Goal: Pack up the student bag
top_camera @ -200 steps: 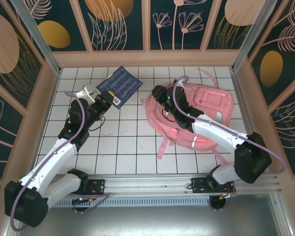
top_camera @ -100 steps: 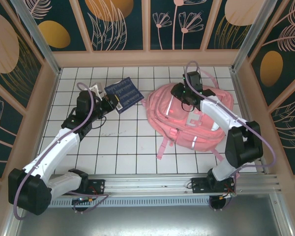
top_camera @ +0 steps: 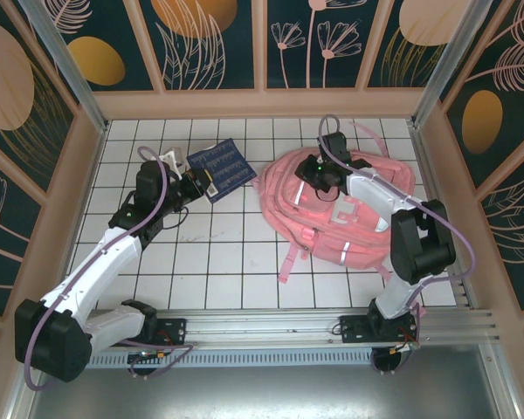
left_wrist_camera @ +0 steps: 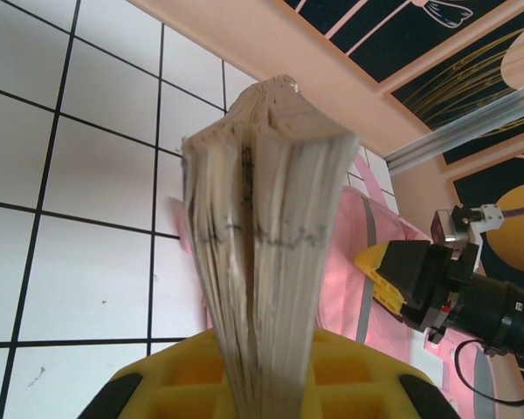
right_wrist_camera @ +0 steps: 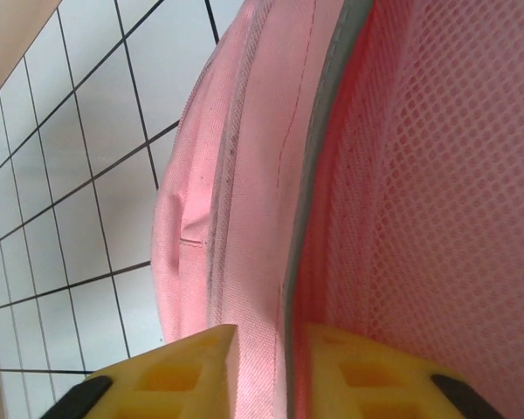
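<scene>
The student bag, a big pink backpack with silver trim, lies right of centre on the tiled floor. My right gripper is at its upper left edge, closing on a fold of pink fabric with grey piping that fills the gap between the yellow fingers. Pink mesh lies to the right of the piping. My left gripper is shut on a thick dark blue book, held off the floor to the left of the bag. In the left wrist view the book's page edges stand up from between the jaws, with the bag behind them.
Pink straps trail from the bag toward the near edge. Peach walls with aluminium posts enclose the white tiled floor on three sides. The right arm's black wrist shows beyond the book in the left wrist view.
The right gripper moved a little right along the bag's upper left edge, came down and began to close on the fabric. The left arm shifted the book slightly, then held still.
</scene>
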